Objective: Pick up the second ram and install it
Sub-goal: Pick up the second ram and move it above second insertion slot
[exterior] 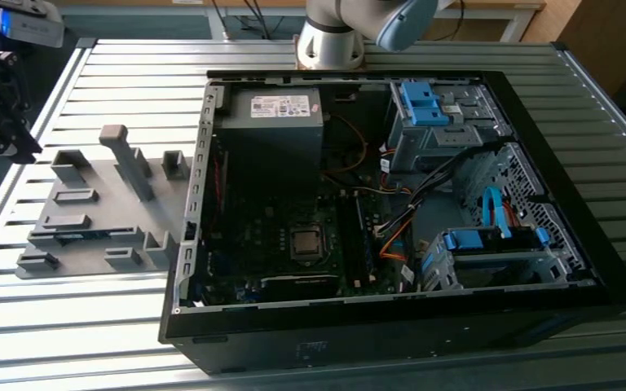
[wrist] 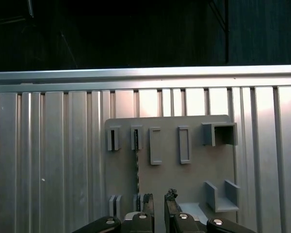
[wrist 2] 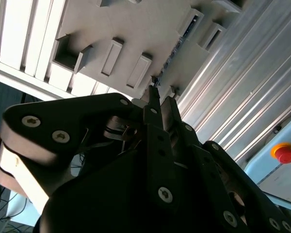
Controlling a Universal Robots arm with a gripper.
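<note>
While its two fingers stand a narrow gap apart with nothing between them, the pincer (wrist: 159, 204) hangs over the grey tray (wrist: 194, 179); in the exterior view it is at about ten o'clock from that tray, off the edge of the ribbed metal surface (wrist: 48, 160). Just beside one fingertip, and not between the fingers, the ram (wrist: 136, 165) stands on edge in the tray, a thin dark strip running between slotted posts; in the exterior view it shows as a bluish strip in the tray's near end. The tray lies at nine o'clock from the open case (exterior: 400, 342), just beside its wall; inside the case the power supply (exterior: 275, 114) sits at twelve o'clock from the motherboard (exterior: 280, 236).
</note>
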